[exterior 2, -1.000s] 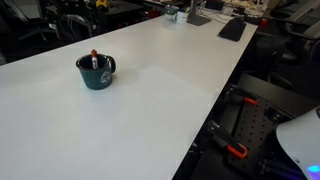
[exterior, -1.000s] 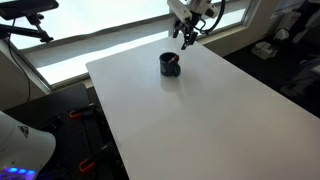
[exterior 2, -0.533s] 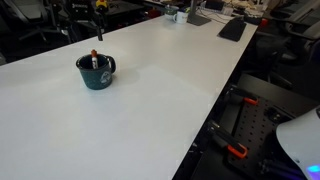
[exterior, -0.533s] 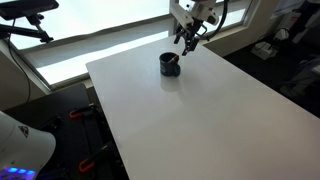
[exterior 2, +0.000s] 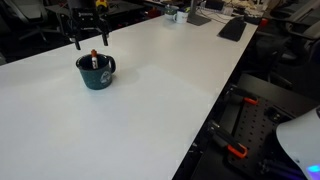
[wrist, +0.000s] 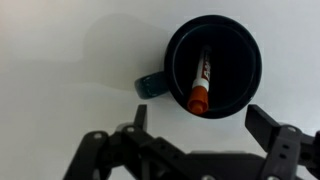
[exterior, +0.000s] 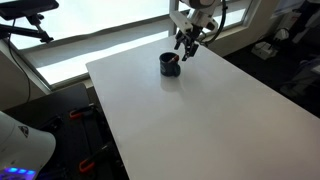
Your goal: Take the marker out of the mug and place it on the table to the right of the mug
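The dark blue-black mug (exterior: 170,64) stands on the white table (exterior: 200,110) near its far edge, and shows in both exterior views (exterior 2: 96,74). The red marker (exterior 2: 95,60) stands in the mug, its tip just above the rim. In the wrist view I look down into the mug (wrist: 180,45). The marker (wrist: 201,80) leans inside it and the handle (wrist: 150,87) points to the left. My gripper (wrist: 200,120) is open and empty. It hangs just above and beside the mug (exterior: 186,44), with the fingers (exterior 2: 91,42) spread wider than the marker.
A window ledge and frame (exterior: 100,45) run behind the table's far edge. Keyboards and desk clutter (exterior 2: 232,28) lie at one far end of the table. Black chairs and equipment (exterior 2: 40,25) stand beyond the table edge near the mug.
My gripper has moved down and closer to the mug. The mug and marker have not moved.
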Controlling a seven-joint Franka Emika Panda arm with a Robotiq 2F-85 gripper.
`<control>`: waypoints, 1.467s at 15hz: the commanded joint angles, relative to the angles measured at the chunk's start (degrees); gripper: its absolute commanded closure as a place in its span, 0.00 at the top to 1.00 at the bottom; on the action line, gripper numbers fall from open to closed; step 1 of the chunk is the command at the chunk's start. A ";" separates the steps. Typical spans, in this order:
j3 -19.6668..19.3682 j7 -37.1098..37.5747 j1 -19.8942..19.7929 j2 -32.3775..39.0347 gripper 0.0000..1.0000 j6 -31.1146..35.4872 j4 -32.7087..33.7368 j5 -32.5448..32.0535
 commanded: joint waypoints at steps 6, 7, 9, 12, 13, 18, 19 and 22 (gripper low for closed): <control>-1.18 4.72 2.35 1.35 0.90 -0.07 1.55 -2.83; -1.17 4.90 2.43 1.49 0.62 -0.03 1.65 -3.04; -1.34 6.03 2.70 1.78 0.53 0.13 1.89 -3.50; -1.36 6.72 2.81 1.90 0.30 0.40 2.21 -3.67; -1.49 7.01 2.97 2.08 0.21 0.49 2.51 -3.85; -1.90 8.60 3.39 2.15 0.05 1.05 2.80 -4.48; -1.86 8.46 3.40 2.16 0.05 1.08 2.84 -4.58; -1.66 8.03 3.16 1.94 0.05 0.79 2.90 -4.27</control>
